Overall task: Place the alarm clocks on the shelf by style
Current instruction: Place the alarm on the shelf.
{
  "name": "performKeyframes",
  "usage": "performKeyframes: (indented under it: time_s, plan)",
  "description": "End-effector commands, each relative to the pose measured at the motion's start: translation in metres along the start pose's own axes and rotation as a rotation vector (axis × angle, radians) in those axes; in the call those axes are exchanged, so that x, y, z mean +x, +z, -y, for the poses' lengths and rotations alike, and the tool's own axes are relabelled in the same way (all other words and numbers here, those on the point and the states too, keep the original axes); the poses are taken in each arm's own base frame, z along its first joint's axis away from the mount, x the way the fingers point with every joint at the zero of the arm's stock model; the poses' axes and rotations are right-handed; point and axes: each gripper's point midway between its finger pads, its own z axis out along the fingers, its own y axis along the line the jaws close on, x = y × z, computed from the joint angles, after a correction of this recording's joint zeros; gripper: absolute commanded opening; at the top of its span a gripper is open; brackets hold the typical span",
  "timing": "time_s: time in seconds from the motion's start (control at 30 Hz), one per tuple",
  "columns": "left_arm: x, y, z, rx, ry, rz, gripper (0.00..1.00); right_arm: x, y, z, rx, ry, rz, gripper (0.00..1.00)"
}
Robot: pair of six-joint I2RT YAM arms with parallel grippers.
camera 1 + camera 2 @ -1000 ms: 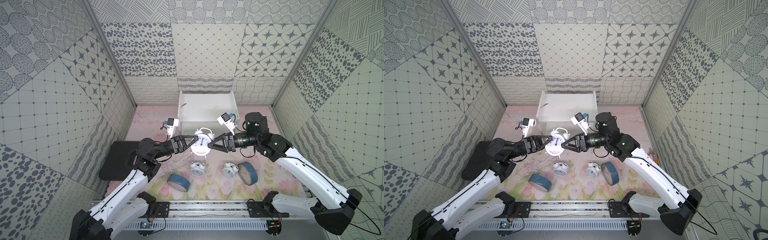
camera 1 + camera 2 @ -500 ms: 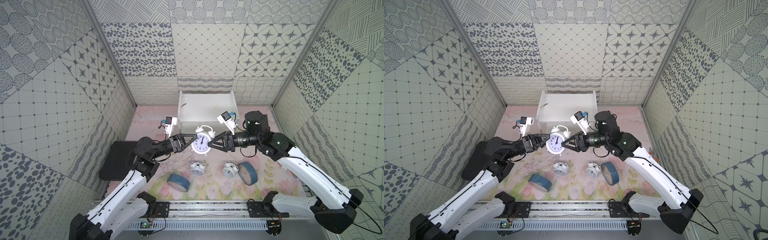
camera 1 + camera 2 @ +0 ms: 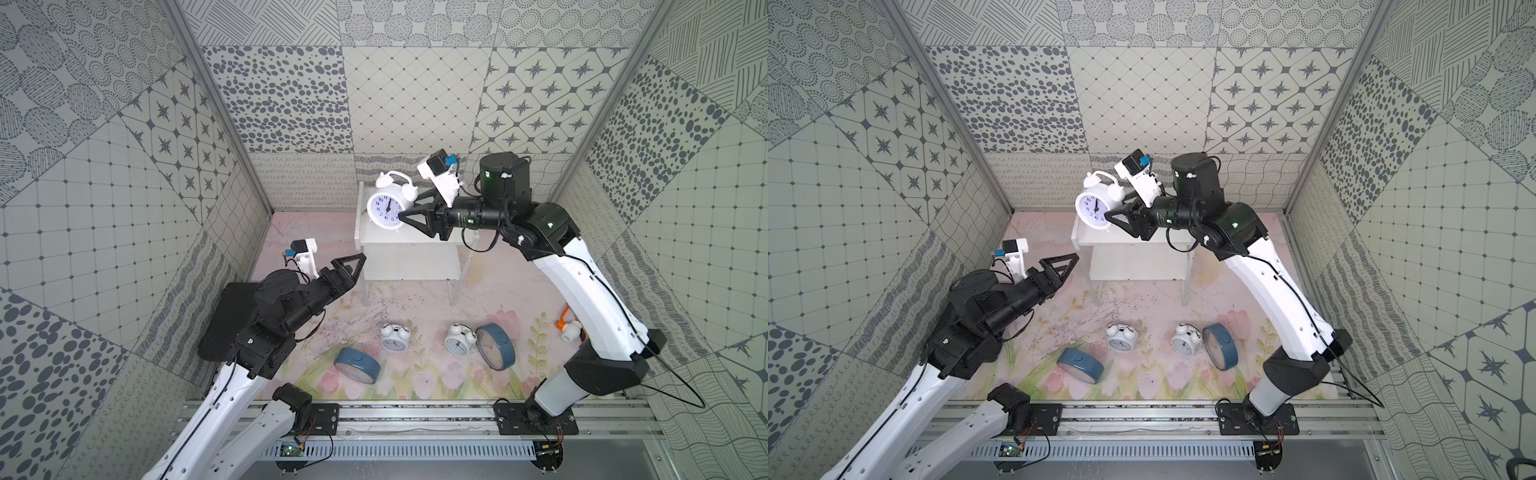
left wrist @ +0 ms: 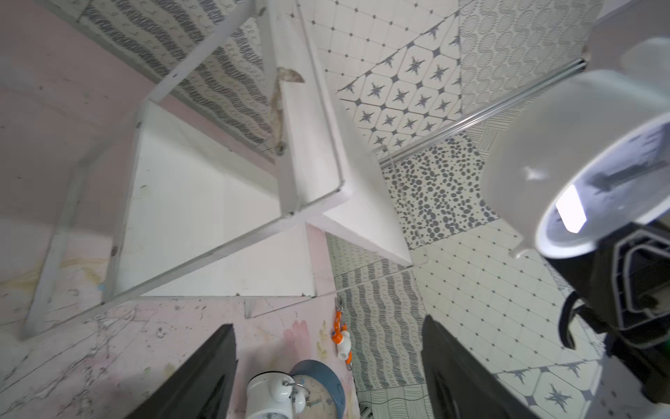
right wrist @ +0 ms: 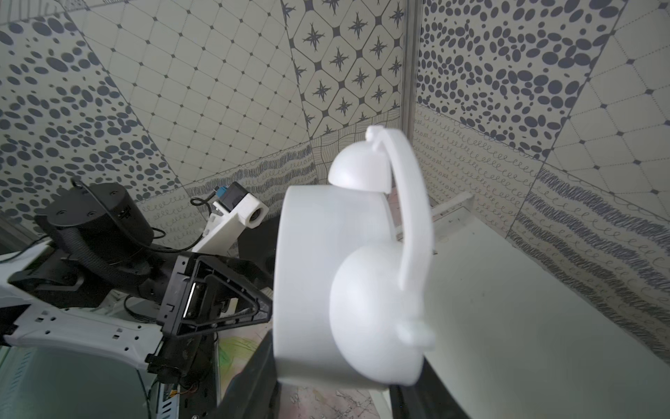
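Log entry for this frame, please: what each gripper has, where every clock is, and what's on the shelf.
right gripper: shut on a white bell clock, held upright over the top board
left gripper: open, empty, near the shelf's left edge
shelf: no clock seen resting on either board
mat: two white bell clocks and two blue clocks
clocks left to place: four, plus the held one
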Motion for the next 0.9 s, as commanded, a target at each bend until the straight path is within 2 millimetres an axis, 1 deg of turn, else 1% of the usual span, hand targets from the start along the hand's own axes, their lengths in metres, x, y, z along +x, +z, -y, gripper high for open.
performKeyframes:
  time_s: [0.0,0.1,0.2,0.27,0.37,0.47,0.77,0.87]
  plan:
    - [0.020,-0.009,-0.053,-0.228,0.076,-0.066,0.82,0.000,0.019,0.017,0.037,-0.143,-0.041,0.33]
    - [0.031,-0.006,-0.058,-0.220,0.088,-0.117,0.80,-0.001,0.038,0.031,0.047,-0.194,-0.067,0.32]
    - [0.038,-0.002,-0.061,-0.208,0.099,-0.144,0.76,-0.002,0.050,0.043,0.061,-0.235,-0.073,0.33]
    - [0.041,0.001,-0.062,-0.192,0.104,-0.154,0.73,0.000,0.054,0.054,0.069,-0.246,-0.068,0.34]
    - [0.046,0.006,-0.064,-0.179,0.112,-0.174,0.70,0.004,0.053,0.066,0.041,-0.221,-0.063,0.37]
    - [0.050,0.011,-0.068,-0.184,0.121,-0.197,0.67,0.011,0.055,0.066,0.004,-0.219,-0.075,0.37]
    - [0.054,0.019,-0.066,-0.154,0.145,-0.227,0.62,0.020,0.069,0.077,0.021,-0.191,-0.093,0.39]
    - [0.055,0.018,-0.066,-0.151,0.146,-0.224,0.61,0.019,0.070,0.078,0.023,-0.188,-0.089,0.45]
